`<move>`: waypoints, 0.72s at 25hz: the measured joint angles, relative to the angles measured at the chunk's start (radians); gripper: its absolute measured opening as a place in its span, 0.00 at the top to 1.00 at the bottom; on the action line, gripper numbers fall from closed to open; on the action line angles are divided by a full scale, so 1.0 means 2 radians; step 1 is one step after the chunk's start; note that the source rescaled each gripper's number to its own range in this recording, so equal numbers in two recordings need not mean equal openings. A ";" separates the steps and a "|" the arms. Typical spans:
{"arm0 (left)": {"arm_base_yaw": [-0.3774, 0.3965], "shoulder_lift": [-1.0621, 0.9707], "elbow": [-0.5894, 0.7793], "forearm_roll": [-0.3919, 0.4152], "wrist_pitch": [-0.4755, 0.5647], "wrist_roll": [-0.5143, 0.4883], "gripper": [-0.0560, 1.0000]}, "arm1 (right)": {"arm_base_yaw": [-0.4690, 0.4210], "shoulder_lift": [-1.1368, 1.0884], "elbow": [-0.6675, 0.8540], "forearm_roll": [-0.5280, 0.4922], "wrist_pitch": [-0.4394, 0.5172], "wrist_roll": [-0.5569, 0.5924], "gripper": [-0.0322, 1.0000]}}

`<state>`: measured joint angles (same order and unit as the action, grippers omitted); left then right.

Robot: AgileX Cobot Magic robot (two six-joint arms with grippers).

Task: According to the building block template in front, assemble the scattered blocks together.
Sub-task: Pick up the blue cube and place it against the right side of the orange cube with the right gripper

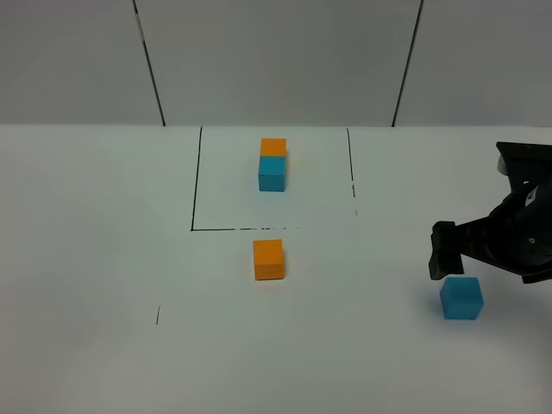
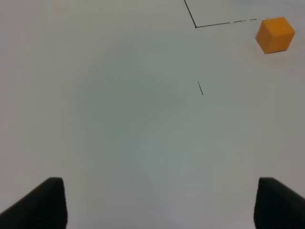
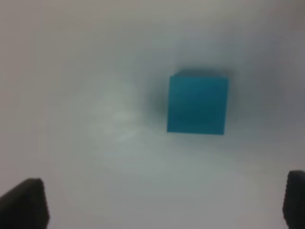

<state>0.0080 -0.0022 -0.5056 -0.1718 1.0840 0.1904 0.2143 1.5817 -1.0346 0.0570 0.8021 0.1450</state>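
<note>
We take this as the opening of the pick. The right arm is lining up on the loose cyan-blue matte cube (image 1: 461, 298), which sits on the white tabletop (image 1: 103, 259) at the lower right of the high view, well apart from the other blocks. The right gripper (image 1: 450, 259) hangs just above and beside it, jaws spread wide with nothing between them.

The loose orange matte cube (image 1: 268, 260) lies just below the centre of that frame, just outside the black outlined rectangle (image 1: 195, 181). Inside the rectangle, at upper centre, stands the template pair of smaller-looking cubes (image 1: 272, 162), orange above cyan-blue in the frame, touching face to face.

As we judge it, the next move is to come down until the fingers straddle two opposite faces of the cyan-blue cube, then close. After that the cube should go to the lower-frame side of the orange one, faces flush, to match the template.

The right wrist view shows what the high view hides. The cyan-blue cube, blurred, lies ahead of the fingertips rather than between them, and looks roughly square to the jaws. The left wrist view gives us the left gripper (image 2: 159, 205), absent from the high view. It is wide and empty over bare table, with the orange cube and a corner of the rectangle far ahead. Only the high view shows the template and both loose cubes together.
</note>
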 joint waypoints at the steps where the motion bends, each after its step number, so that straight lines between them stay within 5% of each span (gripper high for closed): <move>1: 0.000 0.000 0.000 0.000 0.000 0.000 0.30 | 0.000 0.004 0.000 -0.004 0.000 0.005 0.01; 18: 0.000 0.000 0.000 0.000 0.000 0.000 0.30 | 0.000 0.089 0.000 -0.010 -0.036 0.017 0.03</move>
<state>0.0080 -0.0022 -0.5056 -0.1718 1.0840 0.1904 0.2143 1.7598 -1.0346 0.0363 0.7298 0.1796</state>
